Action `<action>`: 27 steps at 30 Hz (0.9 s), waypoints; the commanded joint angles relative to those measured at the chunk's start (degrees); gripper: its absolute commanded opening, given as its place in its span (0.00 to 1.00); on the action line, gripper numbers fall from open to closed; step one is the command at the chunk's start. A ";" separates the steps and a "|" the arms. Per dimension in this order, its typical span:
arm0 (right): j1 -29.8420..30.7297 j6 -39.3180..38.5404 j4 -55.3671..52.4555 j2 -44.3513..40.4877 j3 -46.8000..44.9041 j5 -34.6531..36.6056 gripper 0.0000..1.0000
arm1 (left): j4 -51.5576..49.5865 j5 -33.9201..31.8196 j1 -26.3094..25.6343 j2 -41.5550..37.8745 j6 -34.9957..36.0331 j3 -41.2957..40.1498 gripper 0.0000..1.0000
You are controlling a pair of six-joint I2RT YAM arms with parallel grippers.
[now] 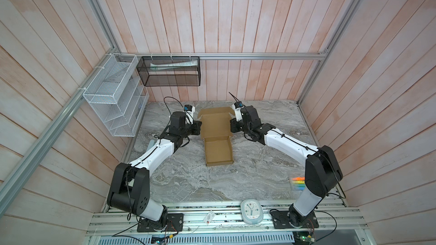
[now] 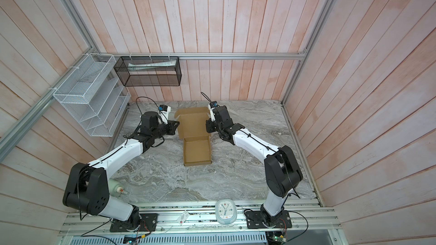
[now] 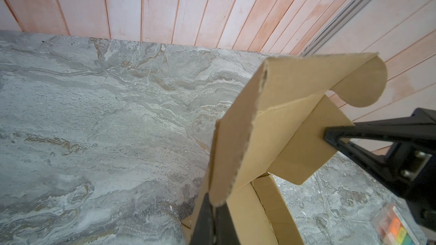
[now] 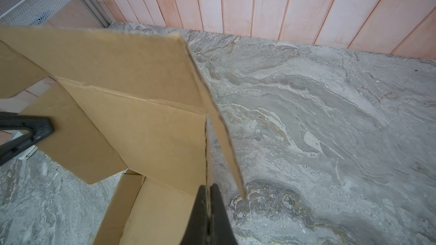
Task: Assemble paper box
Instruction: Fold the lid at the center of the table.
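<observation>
You are holding the paper box point(image 1: 215, 124) by its lid edges, left tool point(image 3: 213, 208) and right tool point(image 4: 208, 193) both clamped tight; be swinging them over together

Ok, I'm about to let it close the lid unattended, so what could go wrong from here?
1. The left hand and right hand each pinch only a thin side edge of the paper box lid; uneven motion could twist it or let it slip out.
2. Nothing holds the tray half down on the table, so pulling the lid may drag or tip it.
3. The lid's rounded corner tab sticks out loose and might snag on a tray wall.
</observation>
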 commanded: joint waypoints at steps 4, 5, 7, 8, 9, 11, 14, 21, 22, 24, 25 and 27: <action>1.97 2.09 2.29 -1.40 -0.91 2.49 0.00 | 4.21 -0.82 -0.58 -1.22 -2.36 -1.26 0.00; 2.13 2.32 2.59 -1.40 -1.03 2.60 0.00 | 4.62 -0.99 -0.65 -1.44 -2.51 -1.56 0.00; 2.61 2.65 3.37 -1.40 -1.38 2.83 0.00 | 5.67 -1.54 -0.75 -1.98 -3.01 -2.30 0.00; 2.83 2.69 3.51 -1.35 -1.35 3.09 0.00 | 6.15 -1.79 -0.83 -2.17 -3.24 -2.72 0.00; 3.01 2.91 3.68 -1.40 -1.38 3.31 0.00 | 6.71 -2.04 -0.84 -2.42 -3.60 -3.13 0.00; 3.30 3.40 4.16 -1.56 -1.64 3.68 0.00 | 7.45 -2.55 -1.06 -2.65 -4.10 -3.70 0.00; 3.71 4.54 6.08 -2.23 -3.03 4.08 0.00 | 8.37 -3.98 -1.28 -3.09 -4.71 -4.79 0.00; 5.73 4.07 10.86 -3.35 -6.48 6.81 0.00 | 12.14 -6.43 -1.89 -4.64 -6.09 -8.23 0.00; 5.91 4.11 11.34 -3.51 -6.85 6.89 0.00 | 12.47 -6.61 -1.97 -4.73 -6.21 -8.53 0.00; 6.37 4.00 12.00 -3.75 -7.34 7.22 0.00 | 13.56 -7.30 -2.37 -5.00 -6.62 -9.35 0.00; 6.55 3.90 12.31 -3.82 -7.57 7.43 0.00 | 13.94 -7.54 -2.50 -5.08 -6.68 -9.64 0.00; 7.05 3.88 13.26 -4.24 -8.43 7.92 0.00 | 14.49 -8.14 -3.02 -5.22 -6.84 -10.28 0.00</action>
